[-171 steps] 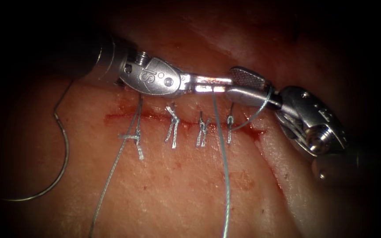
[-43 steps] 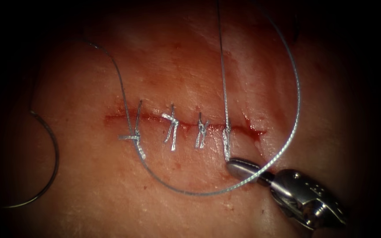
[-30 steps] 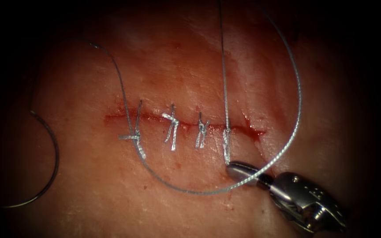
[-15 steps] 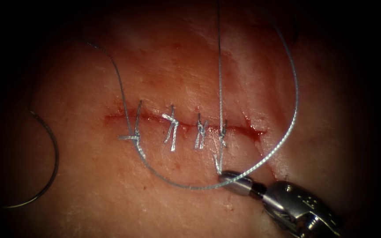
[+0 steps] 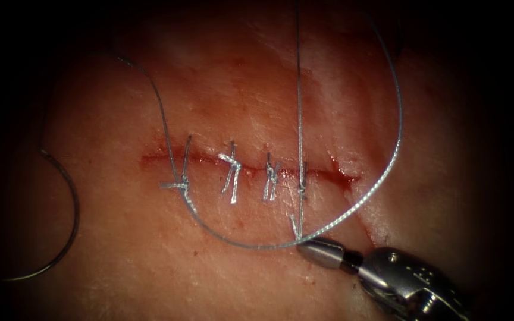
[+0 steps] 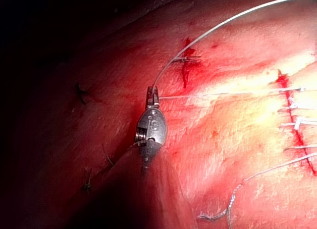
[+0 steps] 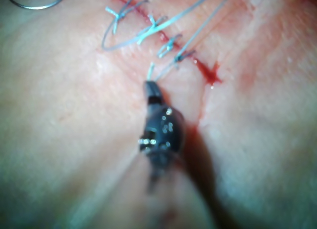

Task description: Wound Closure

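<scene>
Tissue [image 5: 257, 89], pink and moist with a pale glossy sheen, carries a thin horizontal cut [image 5: 162, 159] across the middle of the endoscope frame, rimmed with red fluid [image 5: 345, 178] that pools at its right end. Four stitches cross the cut, their short frayed thread ends [image 5: 232, 178] lying white and stiff over it. The needle [image 5: 69, 196], a slender dark wire curve, lies free on the surface at the far left of the frame, left of the cut's end, held by neither tool and not in the tissue. The thread [image 5: 397, 128] sweeps as a wide twisted loop from the upper left, under the stitches and up the right side; a straight taut strand runs from the top edge down through the rightmost stitch. At the lower right, the right tool [image 5: 300, 242], smooth grey metal with a tapered tip, is clenched on the short end of that strand just below the cut; the loop crosses right at its tip. From the right wrist camera the same tool [image 7: 149, 84] pinches the pale strand beside the stitches. From the left wrist camera, the left tool [image 6: 152, 92], well away from the cut, grips the long strand [image 6: 218, 94] stretched across the tissue toward the stitch row.
</scene>
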`<state>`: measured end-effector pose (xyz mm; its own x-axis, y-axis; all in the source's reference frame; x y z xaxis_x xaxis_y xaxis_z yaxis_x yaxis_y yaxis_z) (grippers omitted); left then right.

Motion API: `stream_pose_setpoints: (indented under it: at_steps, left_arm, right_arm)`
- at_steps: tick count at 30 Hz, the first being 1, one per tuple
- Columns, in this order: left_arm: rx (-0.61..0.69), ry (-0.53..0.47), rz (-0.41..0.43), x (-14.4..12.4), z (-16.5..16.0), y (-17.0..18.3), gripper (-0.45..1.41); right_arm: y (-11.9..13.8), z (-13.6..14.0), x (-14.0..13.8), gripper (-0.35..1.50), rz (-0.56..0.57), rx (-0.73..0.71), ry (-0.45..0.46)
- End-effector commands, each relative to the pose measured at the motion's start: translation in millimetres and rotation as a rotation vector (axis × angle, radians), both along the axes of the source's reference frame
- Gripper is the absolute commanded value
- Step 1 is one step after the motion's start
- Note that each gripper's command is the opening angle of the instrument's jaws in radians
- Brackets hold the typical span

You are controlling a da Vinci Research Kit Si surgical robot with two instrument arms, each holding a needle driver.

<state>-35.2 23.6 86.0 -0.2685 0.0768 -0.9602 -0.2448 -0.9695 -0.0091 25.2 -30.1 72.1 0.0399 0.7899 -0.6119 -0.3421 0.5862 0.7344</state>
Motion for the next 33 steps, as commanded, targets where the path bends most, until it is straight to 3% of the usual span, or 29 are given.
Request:
stream_pose_setpoints:
  at_steps: [1,3,7,9,10,16,27,33]
  left_arm:
    - [0.005,-0.015,-0.001,-0.6,-0.3,0.5,-0.45]
    - [-0.002,-0.028,0.000,-0.6,-2.0,0.7,-0.45]
    - [-0.029,-0.041,0.004,-1.1,-5.1,1.7,-0.45]
    - [-0.040,-0.044,0.008,-1.5,-6.1,2.2,-0.45]
    - [-0.040,-0.050,0.014,-1.9,-6.5,2.4,-0.45]
    - [-0.042,-0.083,0.040,-2.4,-6.8,1.2,-0.45]
    - [-0.006,-0.156,0.067,-0.8,-13.2,-1.3,-0.45]
    - [-0.015,-0.176,0.076,-1.4,-16.1,-2.0,-0.45]
  right_arm:
    - [0.2,0.2,0.7,-0.35,0.021,-0.008,0.008]
    - [1.0,-0.1,0.5,-0.35,0.048,-0.031,-0.004]
    - [2.4,-1.1,0.5,0.78,0.092,-0.060,-0.015]
    - [3.2,-1.8,0.3,1.18,0.110,-0.060,-0.020]
    - [3.7,-2.4,-0.1,1.28,0.114,-0.055,-0.018]
    - [5.2,-4.0,-2.4,1.33,0.096,-0.052,-0.033]
    - [8.7,-6.9,-5.5,1.25,0.049,-0.009,-0.011]
    - [11.7,-6.5,-3.9,1.26,0.079,-0.006,-0.031]
